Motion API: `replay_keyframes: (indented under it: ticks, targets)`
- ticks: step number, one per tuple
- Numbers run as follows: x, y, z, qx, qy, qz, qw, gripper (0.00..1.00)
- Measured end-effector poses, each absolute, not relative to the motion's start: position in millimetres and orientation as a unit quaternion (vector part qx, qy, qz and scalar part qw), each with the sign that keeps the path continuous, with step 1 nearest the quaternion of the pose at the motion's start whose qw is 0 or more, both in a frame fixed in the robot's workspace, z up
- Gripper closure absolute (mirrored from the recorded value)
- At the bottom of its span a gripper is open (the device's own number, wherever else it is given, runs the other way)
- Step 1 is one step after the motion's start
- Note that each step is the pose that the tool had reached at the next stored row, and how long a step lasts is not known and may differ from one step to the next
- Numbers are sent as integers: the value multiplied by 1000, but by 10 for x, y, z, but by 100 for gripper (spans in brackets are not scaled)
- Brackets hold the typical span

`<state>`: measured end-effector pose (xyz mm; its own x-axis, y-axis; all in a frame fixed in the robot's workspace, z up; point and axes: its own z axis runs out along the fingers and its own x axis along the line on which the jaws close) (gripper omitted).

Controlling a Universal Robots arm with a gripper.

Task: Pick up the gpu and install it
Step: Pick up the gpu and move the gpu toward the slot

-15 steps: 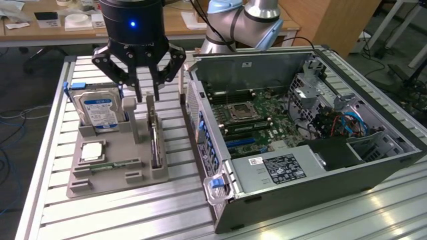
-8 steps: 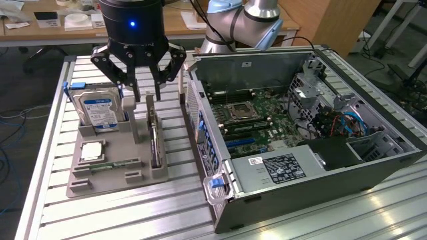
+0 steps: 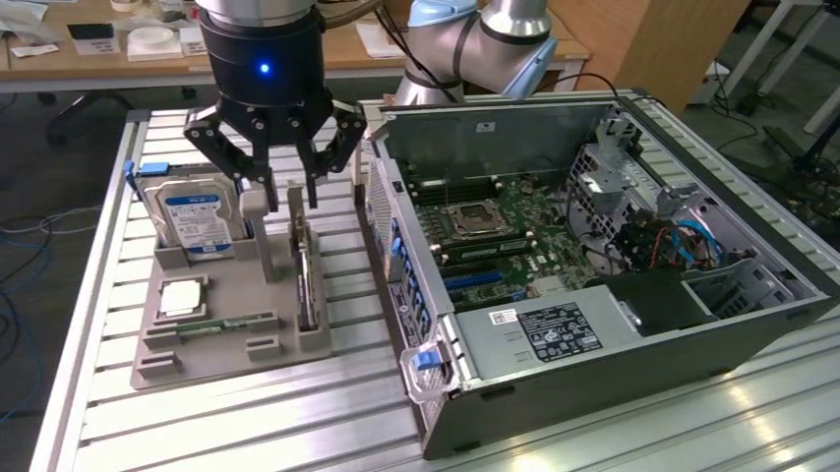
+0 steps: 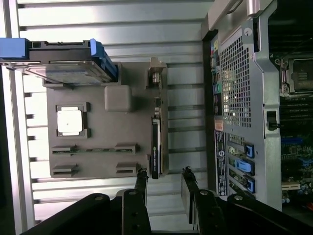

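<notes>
In the exterior view, the gripper [image 3: 286,192] hangs over a grey holder tray [image 3: 223,359] on the slatted metal table [image 3: 263,428]. Its fingers [image 3: 254,192] are spread apart and hold nothing. The gpu [image 3: 305,280] stands on edge in the tray's slot, just below the fingertips, on the side nearest the open computer case [image 3: 591,256]. A hard drive [image 3: 197,218], a processor [image 3: 181,295] and a memory stick [image 3: 210,326] sit in the same tray.

In the wrist view, the fingers [image 4: 142,180] are apart, with the edge-on gpu [image 4: 155,147] close to one fingertip.
</notes>
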<state>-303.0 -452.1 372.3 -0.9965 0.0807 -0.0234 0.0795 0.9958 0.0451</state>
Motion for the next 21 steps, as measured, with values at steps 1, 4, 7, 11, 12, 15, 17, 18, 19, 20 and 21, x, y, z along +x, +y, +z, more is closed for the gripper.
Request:
replay_keyframes:
  ticks: [1, 4, 7, 11, 12, 15, 17, 18, 19, 20, 21]
  targets:
    - [-3030, -4521, 3714, 40, 999, 22, 13, 58]
    - [-3030, -4521, 3713, 40, 999, 22, 13, 58]
    - [-3030, -4521, 3705, 40, 999, 22, 13, 58]
    - [-3030, -4521, 3641, 40, 999, 22, 13, 58]
    - [-3030, -4521, 3623, 40, 999, 22, 13, 58]
    - [-3030, -4521, 3569, 40, 999, 22, 13, 58]
    - [-3030, -4521, 3532, 40, 999, 22, 13, 58]
    - [-3030, -4521, 3514, 40, 999, 22, 13, 58]
    - [-3030, -4521, 3496, 40, 999, 22, 13, 58]
    - [-3030, -4521, 3481, 40, 999, 22, 13, 58]
    - [-3030, -4521, 3475, 40, 999, 22, 13, 58]
